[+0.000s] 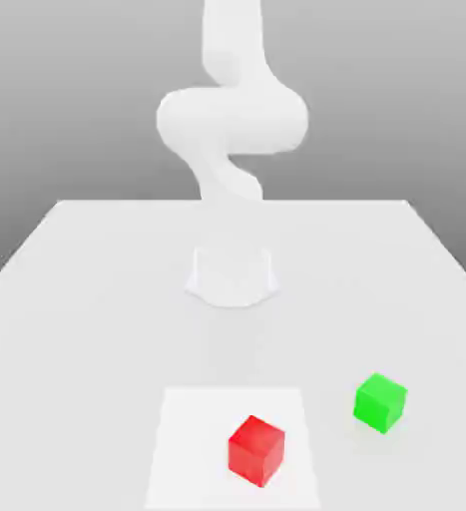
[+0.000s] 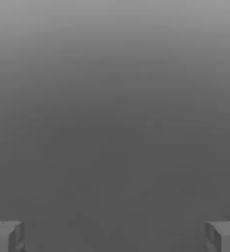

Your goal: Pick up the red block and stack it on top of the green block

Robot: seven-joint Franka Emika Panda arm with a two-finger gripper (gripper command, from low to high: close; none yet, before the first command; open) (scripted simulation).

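The red block (image 1: 255,450) is a small cube resting on the table near its front edge, on a paler square patch (image 1: 192,449). The green block (image 1: 380,402), a cube of the same size, sits apart from it toward the exterior view's right and slightly farther back. In the hand view my gripper (image 2: 115,237) is open, its two grey fingertips (image 2: 8,237) wide apart with nothing between them and only plain grey background beyond. Neither block touches the other.
The white arm (image 1: 232,120) rises from its round base (image 1: 233,274) at the middle of the white table (image 1: 87,299), well behind both blocks. The table's edges run along the exterior view's left, right and back.
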